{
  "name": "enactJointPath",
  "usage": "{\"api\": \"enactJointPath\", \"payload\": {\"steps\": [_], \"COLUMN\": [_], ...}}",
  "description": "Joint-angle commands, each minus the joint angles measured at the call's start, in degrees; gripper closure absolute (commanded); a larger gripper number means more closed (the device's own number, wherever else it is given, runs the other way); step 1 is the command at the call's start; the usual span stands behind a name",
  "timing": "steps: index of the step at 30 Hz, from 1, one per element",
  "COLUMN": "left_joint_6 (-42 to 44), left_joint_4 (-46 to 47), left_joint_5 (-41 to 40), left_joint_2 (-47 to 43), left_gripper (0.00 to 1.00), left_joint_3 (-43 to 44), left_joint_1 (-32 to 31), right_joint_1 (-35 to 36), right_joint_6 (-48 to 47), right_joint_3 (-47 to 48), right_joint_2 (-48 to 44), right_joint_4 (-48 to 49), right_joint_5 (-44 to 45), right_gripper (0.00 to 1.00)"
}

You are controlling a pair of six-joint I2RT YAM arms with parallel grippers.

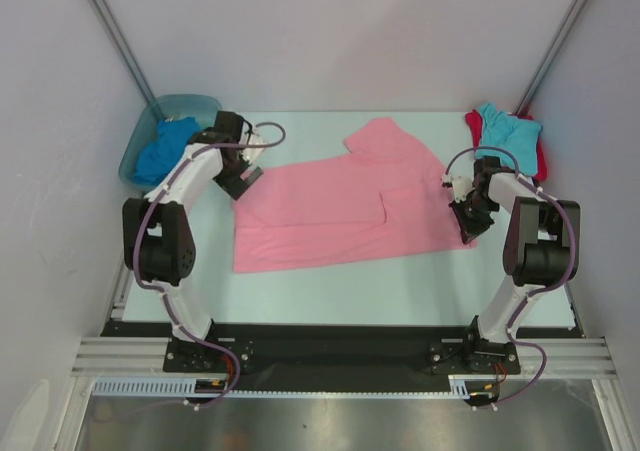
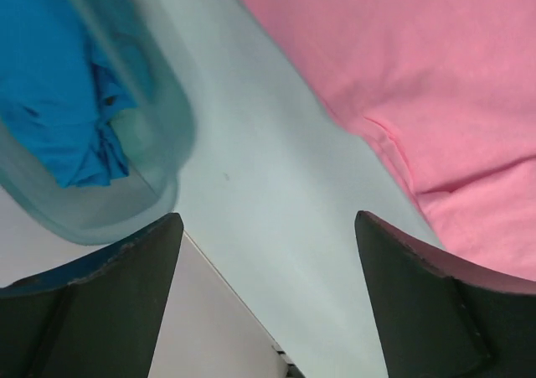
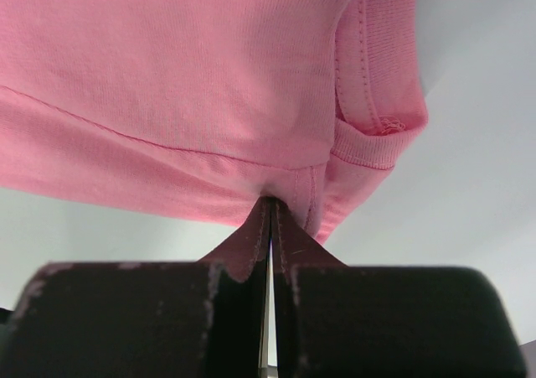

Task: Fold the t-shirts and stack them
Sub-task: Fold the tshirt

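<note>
The pink t-shirt [image 1: 340,211] lies spread in the middle of the bench [image 1: 400,286]. It is mostly flat, one part of it is folded over itself, and a sleeve points to the far side. The right arm [image 1: 530,236] reaches to the near right corner of this shirt. In the right wrist view the right jaws are pressed together on a stitched edge of the pink cloth [image 3: 167,76], with a small fold of hem bunched just beside them.

The left arm [image 1: 160,231] bends toward the far left. The left jaws are spread wide and hold nothing. They hang over bare bench [image 2: 251,160], between the left edge of the pink shirt [image 2: 435,85] and the tub [image 2: 172,135].

The translucent blue-green tub [image 1: 190,104] stands in the far left corner against the wall. The royal blue t-shirt [image 1: 160,156] lies crumpled inside it, and its folds [image 2: 50,76] show clearly in the left wrist view. In the far right corner the turquoise t-shirt [image 1: 505,126] lies in a loose heap on top of the red t-shirt [image 1: 472,126], which shows only at the edges. This heap is near the right arm but apart from the pink shirt.
</note>
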Motion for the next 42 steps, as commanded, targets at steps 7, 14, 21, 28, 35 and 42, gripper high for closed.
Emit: {"api": "enactJointPath", "payload": {"steps": [7, 14, 21, 28, 35, 42], "left_joint_6": [-12.6, -19.9, -23.6, -24.0, -23.1, -21.8], "left_joint_4": [-14.0, -18.5, -19.2, -18.0, -20.3, -22.3], "left_joint_5": [12.9, 21.7, 25.2, 25.8, 27.7, 27.7], "left_joint_2": [-0.7, 2.3, 5.2, 6.1, 8.5, 12.0], "left_gripper": [1.00, 1.00, 1.00, 1.00, 1.00, 1.00], "left_joint_3": [15.0, 12.2, 2.6, -3.3, -4.2, -5.2], "left_joint_1": [1.9, 1.9, 2.0, 2.1, 2.0, 2.0], "right_joint_1": [-0.9, -0.5, -0.4, -0.3, -0.2, -0.2], "right_joint_6": [-1.3, -1.1, -1.0, -0.8, -1.1, -1.2], "right_joint_3": [-0.9, -0.3, 0.8, 1.7, 3.3, 4.9], "right_joint_2": [4.0, 4.6, 5.2, 5.7, 6.5, 8.1], "right_joint_4": [-3.1, -2.9, -3.1, -3.6, -4.4, -4.8], "right_joint_5": [4.4, 4.2, 4.5, 4.6, 5.0, 5.0], "right_gripper": [1.00, 1.00, 1.00, 1.00, 1.00, 1.00]}}
